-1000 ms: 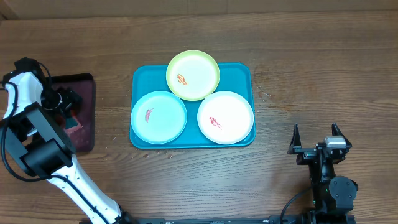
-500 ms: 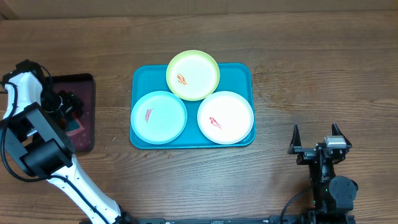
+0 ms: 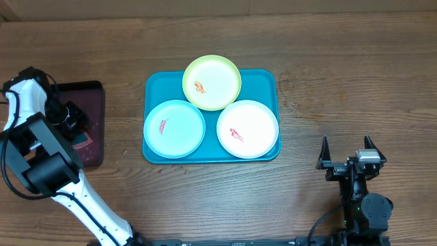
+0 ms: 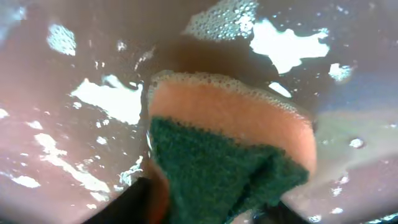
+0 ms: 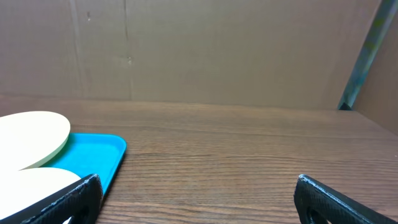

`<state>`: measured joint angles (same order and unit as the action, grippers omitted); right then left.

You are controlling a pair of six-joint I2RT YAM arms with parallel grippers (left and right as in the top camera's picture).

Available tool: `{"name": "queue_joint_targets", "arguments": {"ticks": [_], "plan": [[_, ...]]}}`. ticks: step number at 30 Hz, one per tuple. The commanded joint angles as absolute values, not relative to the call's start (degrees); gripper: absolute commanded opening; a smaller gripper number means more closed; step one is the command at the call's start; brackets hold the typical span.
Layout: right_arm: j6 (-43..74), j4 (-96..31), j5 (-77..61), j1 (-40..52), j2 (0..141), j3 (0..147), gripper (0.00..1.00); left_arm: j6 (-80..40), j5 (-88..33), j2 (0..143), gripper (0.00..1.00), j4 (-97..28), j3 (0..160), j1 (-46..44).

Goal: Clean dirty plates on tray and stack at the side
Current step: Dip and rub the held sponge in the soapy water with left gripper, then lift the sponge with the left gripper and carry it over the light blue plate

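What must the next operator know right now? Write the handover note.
Grippers: left gripper closing on the soapy sponge in the dark tray; right gripper open, empty, at the right, away from the plates.
Things: blue plate, green plate and white plate lie on the teal tray, each with a red smear.
Done: sponge reached, nothing wiped.
Left: wipe all three, stack them at the side.

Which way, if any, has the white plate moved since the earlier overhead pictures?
No. The white plate sits in the same corner of the teal tray, the one nearest the right claw.
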<state>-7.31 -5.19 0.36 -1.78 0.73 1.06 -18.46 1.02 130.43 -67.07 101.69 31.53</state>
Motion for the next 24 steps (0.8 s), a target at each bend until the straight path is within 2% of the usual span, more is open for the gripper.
{"name": "queue_joint_targets", "arguments": {"ticks": [1,3,14,21,24], "plan": [[-7.3,-4.8,0.3,-2.0,0.2,0.5,1.00,-18.2,2.1,131.2,0.19,-67.1,103.1,31.5],[-7.3,-4.8,0.3,-2.0,0.2,0.5,1.00,-18.2,2.1,131.2,0.05,-67.5,104.0,31.5],[-7.3,-4.8,0.3,-2.0,0.2,0.5,1.00,-18.5,1.3,131.1,0.04,-79.4,122.8,31.5],[-7.3,-4.8,0.3,-2.0,0.2,0.5,1.00,-18.4,-11.5,131.1,0.04,-84.7,135.6,31.5],[-7.3,-4.8,0.3,-2.0,0.2,0.5,1.00,-18.2,-7.0,131.3,0.04,-84.7,133.8,31.3]]}}
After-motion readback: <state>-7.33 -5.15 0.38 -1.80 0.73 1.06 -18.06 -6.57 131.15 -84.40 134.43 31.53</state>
